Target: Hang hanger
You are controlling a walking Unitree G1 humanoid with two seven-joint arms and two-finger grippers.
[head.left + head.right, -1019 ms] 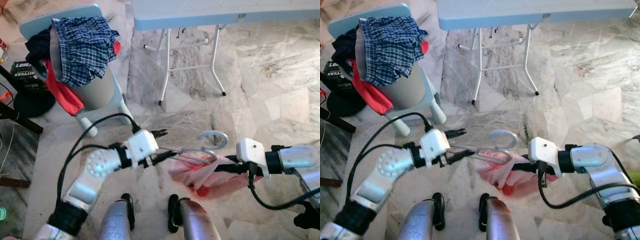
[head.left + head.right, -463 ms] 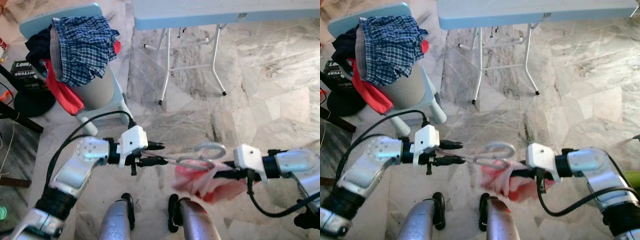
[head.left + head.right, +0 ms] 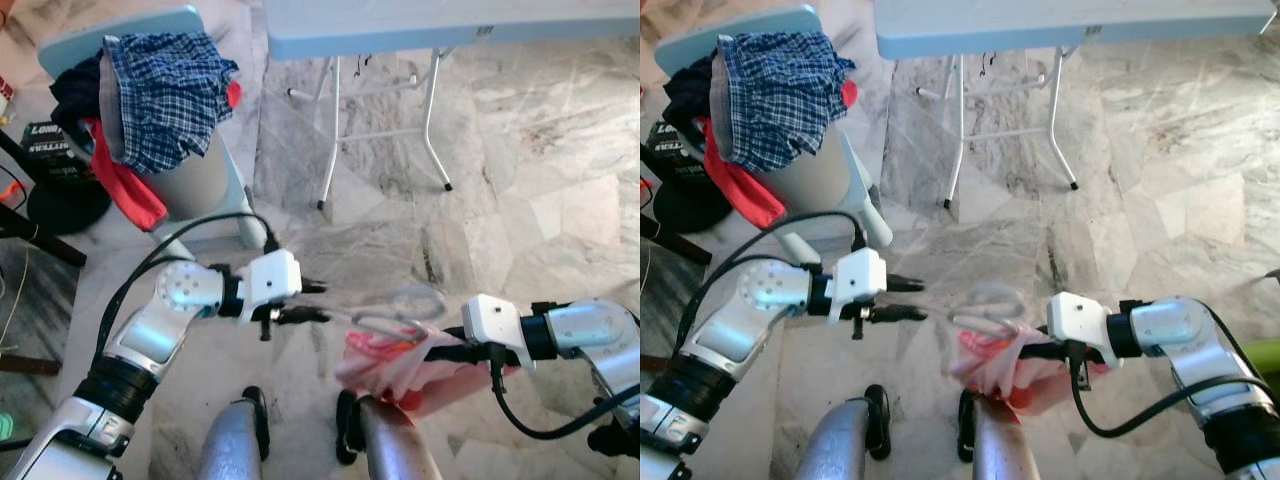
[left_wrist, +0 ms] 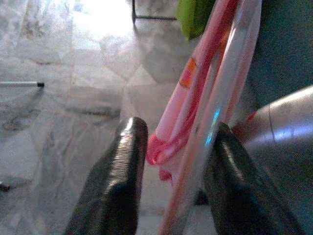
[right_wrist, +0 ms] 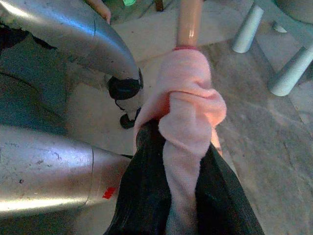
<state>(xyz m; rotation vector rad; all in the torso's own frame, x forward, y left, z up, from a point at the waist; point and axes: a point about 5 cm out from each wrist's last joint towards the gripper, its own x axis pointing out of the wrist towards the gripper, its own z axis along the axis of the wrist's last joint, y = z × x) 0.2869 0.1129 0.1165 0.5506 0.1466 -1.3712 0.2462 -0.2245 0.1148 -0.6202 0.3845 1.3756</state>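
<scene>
Our left gripper (image 3: 312, 302) is open around 1 end of the hanger (image 3: 385, 318), our right gripper (image 3: 432, 351) pinches the pink cloth (image 3: 392, 362) draped on it. Since a moment ago we've lowered it slightly; nothing hung yet.

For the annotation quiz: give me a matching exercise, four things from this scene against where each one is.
Things:
1. plaid shirt
2. pink garment
3. clear hanger
4. folding table

Places:
A. pinched in the right gripper's fingers
B. standing on the marble floor ahead of the robot
C. draped over the pale blue chair
D. one end between the left gripper's fingers

Pairs: 1-C, 2-A, 3-D, 4-B
</scene>
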